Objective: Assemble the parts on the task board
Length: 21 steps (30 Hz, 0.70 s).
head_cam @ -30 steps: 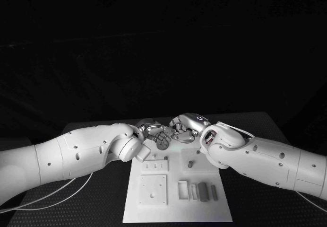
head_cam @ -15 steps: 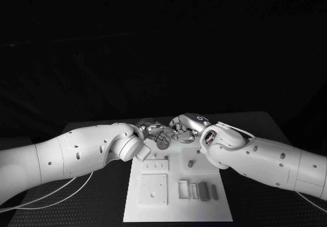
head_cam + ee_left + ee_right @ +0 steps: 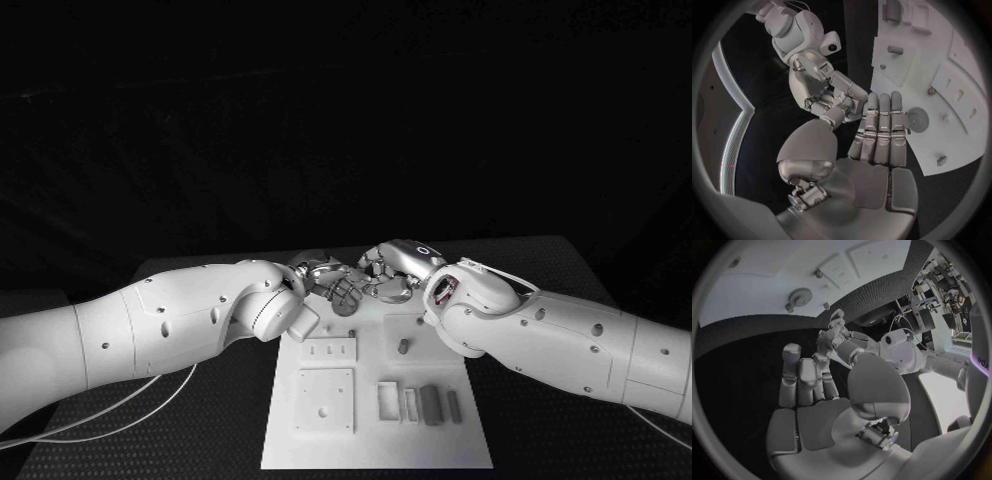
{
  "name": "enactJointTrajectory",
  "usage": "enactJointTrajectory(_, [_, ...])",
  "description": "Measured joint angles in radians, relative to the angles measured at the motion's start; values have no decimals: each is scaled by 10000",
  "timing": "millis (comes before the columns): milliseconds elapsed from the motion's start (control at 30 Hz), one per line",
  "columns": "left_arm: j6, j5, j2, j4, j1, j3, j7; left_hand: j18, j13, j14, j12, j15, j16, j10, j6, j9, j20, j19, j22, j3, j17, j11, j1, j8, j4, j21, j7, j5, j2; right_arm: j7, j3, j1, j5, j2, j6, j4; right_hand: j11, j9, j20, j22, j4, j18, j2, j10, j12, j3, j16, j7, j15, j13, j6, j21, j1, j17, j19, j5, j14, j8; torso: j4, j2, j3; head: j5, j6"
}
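Nothing on the task board (image 3: 375, 440) has shifted since the earlier frames; both hands remain close together over the board's far end, with only a slight resettling of the fingers.

Left hand (image 3: 326, 276): positioned above the far end of the board, near its far-left corner. The left wrist view shows its fingers (image 3: 881, 130) extended straight and held side by side, thumb off to one side, with nothing visible between them. It holds nothing.

Right hand (image 3: 392, 266): just beside the left hand, fingertips nearly meeting it. The right wrist view shows its fingers (image 3: 799, 377) partly curled and the thumb apart. Whether anything small is held at the fingertips cannot be determined.

Task board: a white plate lying lengthwise in the middle of the black worktop (image 3: 534, 400). A round gear-like part (image 3: 800, 294) sits on the board's far section, with a small peg (image 3: 789, 306) beside it. A short upright peg (image 3: 404, 347) stands mid-board toward the right edge. A slotted plate (image 3: 329, 350) and a larger square plate (image 3: 325, 401) lie along the board's left side. A row of grey bar-shaped parts (image 3: 430, 405) lies side by side near the board's right edge.
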Motion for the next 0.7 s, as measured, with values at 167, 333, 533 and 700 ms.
enactJointTrajectory(167, [-3, 32, -14, 9, -8, -7, -9, -2, 18, 36, 0, 36, 0, 35, 0, -30, 0, 0, 13, 107, 26, -35, 0, -2, -5, 0, 1, 152, 0, 16, 7, -31, -5, 24, -13, -34, 0, 1, 2, 0, 25, 1, 0, 0, 0, 25, 0, -3, 0, 0, 3, 0, -1, 10, 0, 0, 0, 0, 3, 5, 0, 7, -12])
enactJointTrajectory(333, [-7, 73, -26, 45, -9, -8, -10, -10, 134, 168, 1, -30, -40, 163, 103, 58, -54, 54, 109, 389, 173, -57, -52, 125, -49, 0, 6, 822, 289, 5, 2, -58, -10, 3, -19, -65, 0, -3, 3, 0, 29, 1, -40, 0, -1, 29, 0, -4, 1, 0, 3, 0, 38, 10, 0, 0, 0, 0, 1, 7, 1, 26, -27])
enactJointTrajectory(533, [-11, 88, -34, 57, -9, -7, -10, -24, 293, 233, 1, -91, -111, 232, 137, 129, -90, 90, 239, 788, 375, -125, -495, 99, -96, 0, 41, 1024, 349, -5, 3, -58, -14, -9, -28, -51, 0, -4, 16, 0, 30, 1, -40, -1, -1, 29, 0, -4, 2, 0, 4, 0, 38, 11, -12, -1, -1, 0, -6, 7, 5, 35, -38])
enactJointTrajectory(700, [-8, 89, -51, 70, -8, -4, -32, -73, 400, 300, 0, -85, -116, 310, 138, 194, -125, 125, 340, 862, 496, -134, -612, 93, -97, 39, 41, 1108, 321, -3, 4, -61, -22, -12, -30, -44, 0, -5, 15, 0, 30, 1, -41, -1, -1, 29, 0, -4, 4, 1, 4, 0, 37, 15, -11, -1, -2, 0, -7, 7, 10, 36, -50])
